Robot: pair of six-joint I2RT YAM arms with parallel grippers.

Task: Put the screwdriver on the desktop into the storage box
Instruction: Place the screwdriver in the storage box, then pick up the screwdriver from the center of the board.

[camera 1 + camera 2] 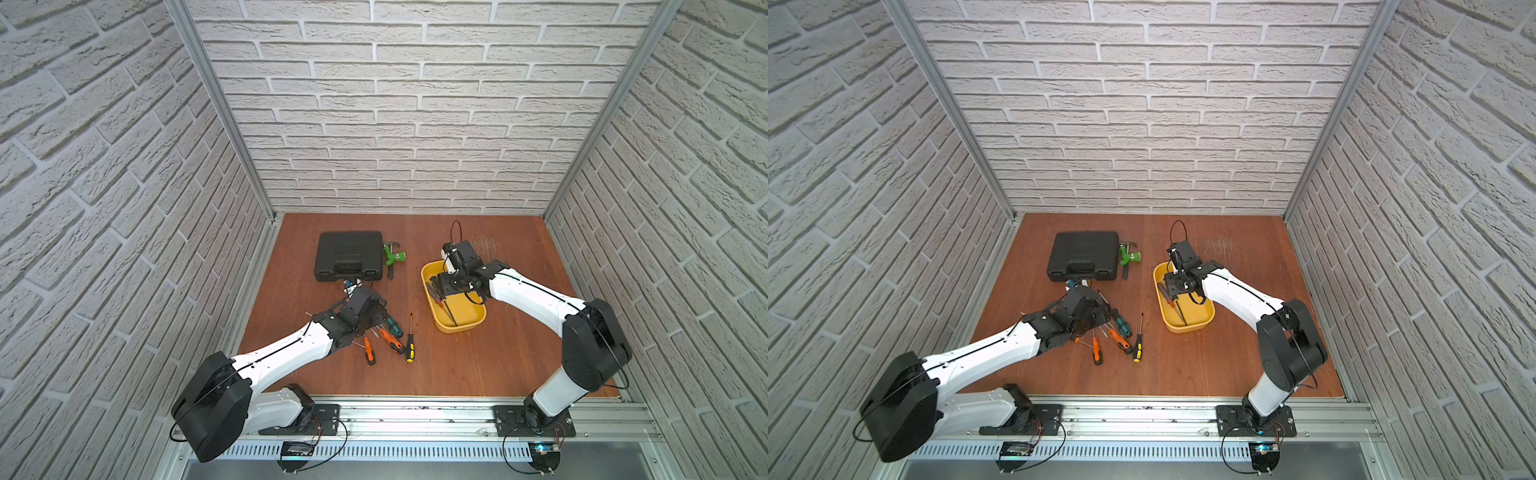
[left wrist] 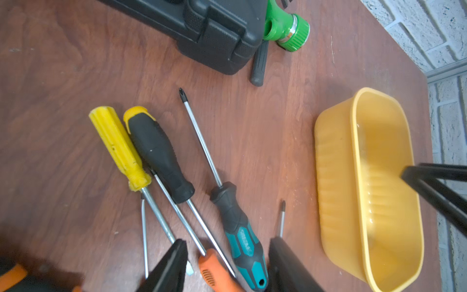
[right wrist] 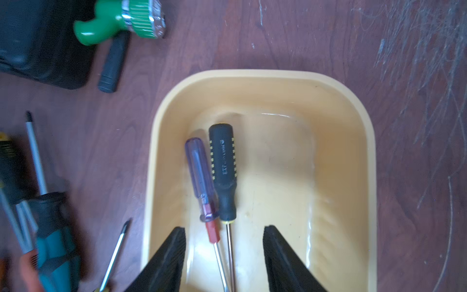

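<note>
While two screwdrivers already lie in the storage box (image 1: 459, 327) and several more lie on the desktop (image 1: 478, 365), treat the task as partly done.

**Right arm: release step.** The right gripper (image 3: 224, 228) hangs over the box with its jaws apart and nothing between the pads. Below it, the purple-handled screwdriver (image 3: 199, 169) and the black-handled screwdriver (image 3: 223, 161) lie side by side on the box floor, with their shafts running under the gap between the jaws. Judge this deposit complete. Lift the arm straight up before you move it sideways, so that the fingers clear the box rim.

**Left arm: pick step.** The left gripper (image 2: 227, 241) is low over the cluster of screwdrivers near the middle of the desktop, well apart from the box. Its jaws stand apart and hold nothing. Two handles lie between them: the teal-handled screwdriver (image 2: 242, 240) and the orange-handled screwdriver (image 2: 214, 270). A bare shaft passes between those two handles.

**Next move.**
1. Select one handle only. Closing at this position would likely trap both handles and the shaft, giving a skewed grip.
2. Shift the jaws toward the teal handle until the orange one lies outside them.
3. Close across the thick part of the handle, not the shaft.
4. Lift clear of the crossed shafts, because neighbouring tools may drag along.
5. Carry the tool to the box only once the right arm has left it.
</note>
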